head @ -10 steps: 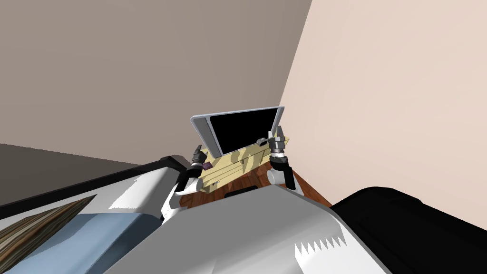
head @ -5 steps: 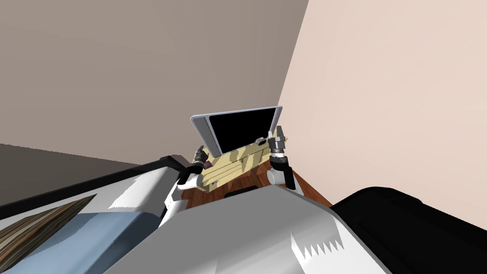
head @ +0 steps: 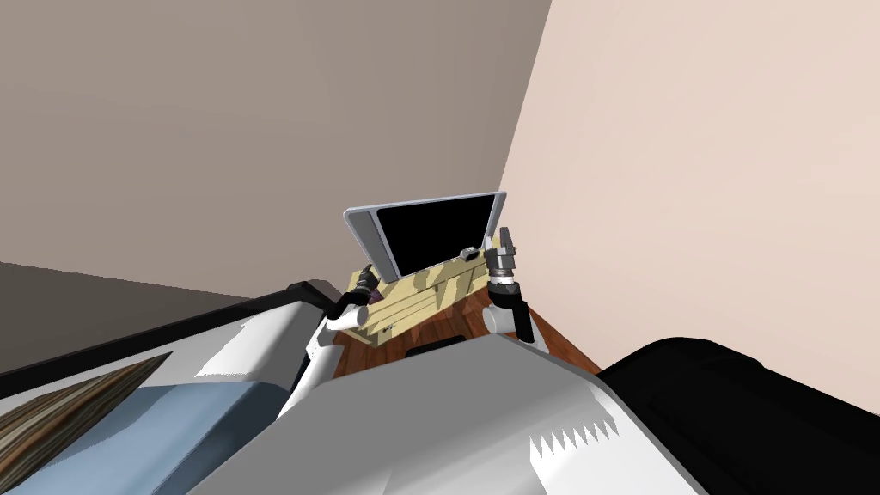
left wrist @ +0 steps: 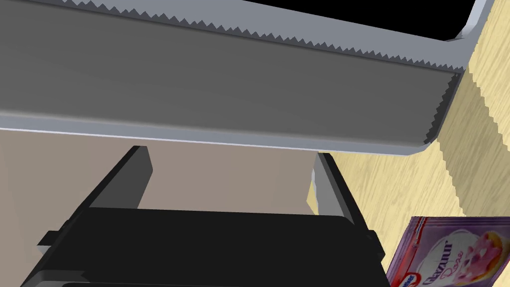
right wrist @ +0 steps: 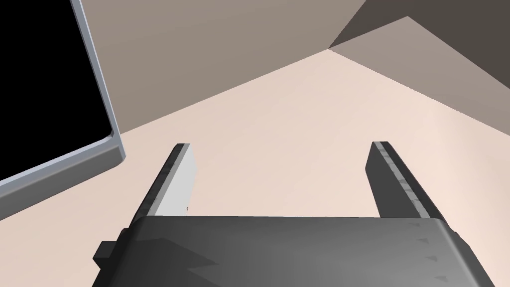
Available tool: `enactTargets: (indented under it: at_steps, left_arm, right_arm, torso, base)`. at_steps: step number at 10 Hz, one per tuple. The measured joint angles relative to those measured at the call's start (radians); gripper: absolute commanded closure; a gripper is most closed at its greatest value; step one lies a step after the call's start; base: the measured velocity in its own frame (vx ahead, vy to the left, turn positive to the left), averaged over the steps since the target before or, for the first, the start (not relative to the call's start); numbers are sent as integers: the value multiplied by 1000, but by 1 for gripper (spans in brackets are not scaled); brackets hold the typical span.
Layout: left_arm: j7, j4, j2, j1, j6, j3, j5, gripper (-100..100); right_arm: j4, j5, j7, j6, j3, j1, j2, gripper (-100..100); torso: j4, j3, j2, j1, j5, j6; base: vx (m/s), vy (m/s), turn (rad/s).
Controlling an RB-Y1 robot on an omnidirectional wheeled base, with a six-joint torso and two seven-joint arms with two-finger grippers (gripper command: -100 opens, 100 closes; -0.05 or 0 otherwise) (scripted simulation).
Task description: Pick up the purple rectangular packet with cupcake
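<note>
The purple packet [left wrist: 450, 254] lies flat on the pale wooden worktop [head: 427, 292], printed face up with a pink-iced cupcake on it. It sits near the worktop's left end, close to the foot of the grey-framed screen [head: 430, 234]. Our left arm [head: 344, 316] reaches in there, and its jaws stand released, with nothing between the fingers [left wrist: 128, 174]. They are aimed past the screen's grey edge [left wrist: 224, 89] at the wall. The packet is just beside them, outside one finger and not in the gap. We judge the jaws are spread because the grasp is not yet made. They need to swing across until the packet lies between them, then come down and close on its edges.

A flat, thin packet offers little to pinch, so we expect it may slide on the smooth wood if one finger meets it first. The nearby screen also leaves little room to turn.

Our right arm [head: 505, 292] is raised at the screen's other end, well apart from the packet. Its jaws are released and empty too, seemingly parked there to keep out of the way.
</note>
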Motion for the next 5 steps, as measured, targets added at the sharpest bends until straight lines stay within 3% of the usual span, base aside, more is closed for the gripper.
enactTargets:
  at_steps: [5]
  left_arm:
    - [10, 123, 28, -96, 137, 5, 58, -100]
  right_arm:
    - [0, 0, 0, 0, 0, 0, 0, 0]
  torso:
    - [0, 0, -1, 0, 0, 0]
  base:
    - [-25, 11, -42]
